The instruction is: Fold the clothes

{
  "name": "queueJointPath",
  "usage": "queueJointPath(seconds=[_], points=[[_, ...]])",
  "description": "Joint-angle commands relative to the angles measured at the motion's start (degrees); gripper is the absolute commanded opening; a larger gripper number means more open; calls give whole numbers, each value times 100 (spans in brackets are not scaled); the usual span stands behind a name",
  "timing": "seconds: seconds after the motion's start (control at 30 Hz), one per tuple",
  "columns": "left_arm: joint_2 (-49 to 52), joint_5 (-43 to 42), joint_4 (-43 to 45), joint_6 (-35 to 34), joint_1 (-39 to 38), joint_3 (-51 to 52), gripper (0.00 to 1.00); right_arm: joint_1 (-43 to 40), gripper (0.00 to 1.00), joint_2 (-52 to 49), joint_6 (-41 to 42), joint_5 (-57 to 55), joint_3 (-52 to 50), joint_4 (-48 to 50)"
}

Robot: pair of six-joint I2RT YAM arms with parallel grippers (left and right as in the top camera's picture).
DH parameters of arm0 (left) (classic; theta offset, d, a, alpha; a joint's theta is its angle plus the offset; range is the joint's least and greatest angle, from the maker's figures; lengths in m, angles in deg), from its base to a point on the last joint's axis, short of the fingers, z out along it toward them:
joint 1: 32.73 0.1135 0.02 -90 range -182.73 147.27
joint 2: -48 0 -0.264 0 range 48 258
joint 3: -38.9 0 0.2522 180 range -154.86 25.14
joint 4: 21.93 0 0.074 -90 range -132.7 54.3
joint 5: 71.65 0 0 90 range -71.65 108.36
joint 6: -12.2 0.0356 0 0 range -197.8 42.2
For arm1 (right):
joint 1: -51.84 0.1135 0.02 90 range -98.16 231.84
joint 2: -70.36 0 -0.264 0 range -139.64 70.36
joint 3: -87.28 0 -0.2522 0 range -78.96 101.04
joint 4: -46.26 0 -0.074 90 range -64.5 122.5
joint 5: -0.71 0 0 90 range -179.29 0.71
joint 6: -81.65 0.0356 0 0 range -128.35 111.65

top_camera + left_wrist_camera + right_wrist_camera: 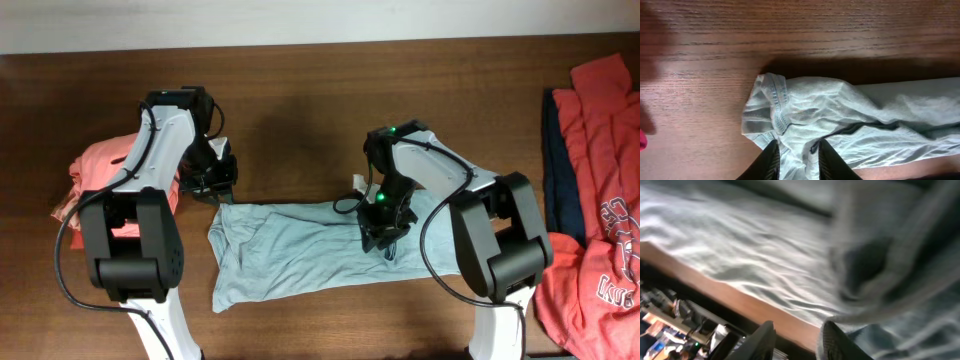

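A pale blue-grey shirt [300,245] lies in a long crumpled band across the middle of the wooden table [300,90]. My left gripper [213,185] is at the shirt's upper left corner. In the left wrist view its fingers [797,160] are part open above bunched fabric of the shirt [840,105] near a stitched hem. My right gripper [383,228] is over the shirt's right part. In the blurred right wrist view its fingers [797,340] are apart, with bare wood between them. The shirt [750,245] spreads beyond them, and a fold lies by the right finger.
A folded salmon garment [95,165] lies at the left behind the left arm. A pile of red clothes [600,150] with a navy piece [560,190] fills the right edge. The table's front edge is close to the shirt's lower hem.
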Motion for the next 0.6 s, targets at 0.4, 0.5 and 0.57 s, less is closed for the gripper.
queueJointPath(seconds=[0.4, 0.5, 0.57], points=[[-90, -42, -4, 52, -17, -96, 26, -535, 36, 1121, 1071, -2326, 129, -210], [-90, -42, -4, 52, -17, -96, 27, -638, 36, 1080, 1137, -2653, 118, -103], [-90, -42, -7, 52, -17, -96, 26, -667, 36, 1008, 1252, -2817, 101, 15]])
